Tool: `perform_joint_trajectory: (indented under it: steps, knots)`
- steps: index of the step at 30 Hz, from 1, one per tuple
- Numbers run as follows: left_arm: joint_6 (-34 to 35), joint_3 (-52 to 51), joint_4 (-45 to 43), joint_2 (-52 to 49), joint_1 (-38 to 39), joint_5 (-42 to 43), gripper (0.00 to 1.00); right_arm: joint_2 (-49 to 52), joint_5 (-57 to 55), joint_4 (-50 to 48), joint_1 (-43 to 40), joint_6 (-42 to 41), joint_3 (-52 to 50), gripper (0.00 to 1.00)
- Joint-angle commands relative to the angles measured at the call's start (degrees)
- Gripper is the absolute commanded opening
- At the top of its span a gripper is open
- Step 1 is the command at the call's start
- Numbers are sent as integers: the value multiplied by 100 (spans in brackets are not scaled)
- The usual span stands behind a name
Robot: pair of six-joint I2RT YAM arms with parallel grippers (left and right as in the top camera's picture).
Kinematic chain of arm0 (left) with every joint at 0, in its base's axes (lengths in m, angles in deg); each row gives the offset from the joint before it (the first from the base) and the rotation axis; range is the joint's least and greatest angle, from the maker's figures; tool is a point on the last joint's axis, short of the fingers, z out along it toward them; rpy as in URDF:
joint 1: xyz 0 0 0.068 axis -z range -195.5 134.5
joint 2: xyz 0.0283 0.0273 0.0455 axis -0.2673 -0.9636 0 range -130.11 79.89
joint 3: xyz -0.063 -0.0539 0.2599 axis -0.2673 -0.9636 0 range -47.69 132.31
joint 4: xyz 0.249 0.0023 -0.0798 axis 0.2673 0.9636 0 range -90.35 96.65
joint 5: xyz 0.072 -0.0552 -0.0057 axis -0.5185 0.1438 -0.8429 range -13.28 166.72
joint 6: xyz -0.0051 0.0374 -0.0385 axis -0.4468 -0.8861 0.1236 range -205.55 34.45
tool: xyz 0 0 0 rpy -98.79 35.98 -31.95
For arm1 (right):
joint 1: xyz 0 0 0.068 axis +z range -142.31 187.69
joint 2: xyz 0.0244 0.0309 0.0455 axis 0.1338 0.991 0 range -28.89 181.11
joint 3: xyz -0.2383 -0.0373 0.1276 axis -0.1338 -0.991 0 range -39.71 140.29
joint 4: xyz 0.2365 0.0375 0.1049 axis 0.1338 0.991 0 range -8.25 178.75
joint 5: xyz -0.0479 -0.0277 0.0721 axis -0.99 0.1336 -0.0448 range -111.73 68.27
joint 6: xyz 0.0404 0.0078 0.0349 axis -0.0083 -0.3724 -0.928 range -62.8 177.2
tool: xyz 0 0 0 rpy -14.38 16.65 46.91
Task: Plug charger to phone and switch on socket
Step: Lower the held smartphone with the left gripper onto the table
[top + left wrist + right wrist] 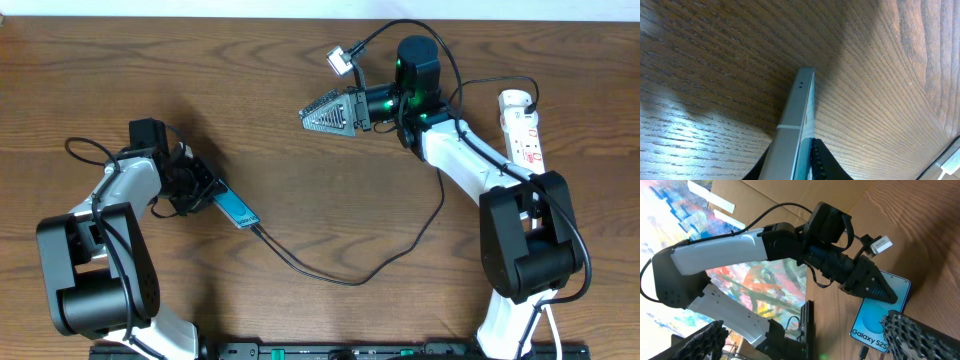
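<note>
L end effector (203, 192) was narrow, clamped on the phone (236, 208) at its upper end, w/ pads on both faces. Phone sat in the left half of the desk (300, 60), tipped up on a long edge, screen toward the R arm ("Galaxy S25" was readable from the R wrist view). Charger (330, 278) tip met the phone's lower end. Its cable looped across desk centre toward the near edge, then rose to the right side. Socket (524, 130) lay along the right edge, nr the far right corner. R end effector (315, 113) was spread wide, holding nothing, above the desk's far-middle, well apart from the socket.
</note>
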Motion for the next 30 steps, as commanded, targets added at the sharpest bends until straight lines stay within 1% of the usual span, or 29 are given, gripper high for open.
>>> perform_joint_trajectory:
  steps: [1, 2, 4, 7, 12, 15, 26, 30]
  knots:
    - [-76, -90, 35, -39, 17, -72, 17, -42, 15, 4, 42, 129, 74, 99]
    - [-76, -90, 37, -39, 17, -72, 17, -42, 15, 4, 42, 129, 74, 99]
    - [-76, -90, 81, -39, 17, -72, 25, -42, 15, 4, 42, 129, 72, 99]
    - [-79, -90, 168, -39, 17, -72, 28, -42, 15, 4, 42, 129, 72, 99]
    - [-79, -90, 203, -37, 17, -72, 29, -42, 15, 4, 42, 129, 72, 99]
    - [-79, -90, 264, -37, 17, -74, 33, -42, 15, 4, 42, 129, 72, 99]
    - [-79, -90, 409, -37, 17, -76, 34, -42, 17, 4, 42, 127, 72, 99]
    - [-79, -90, 485, -39, 17, -76, 39, -42, 15, 4, 42, 129, 72, 99]
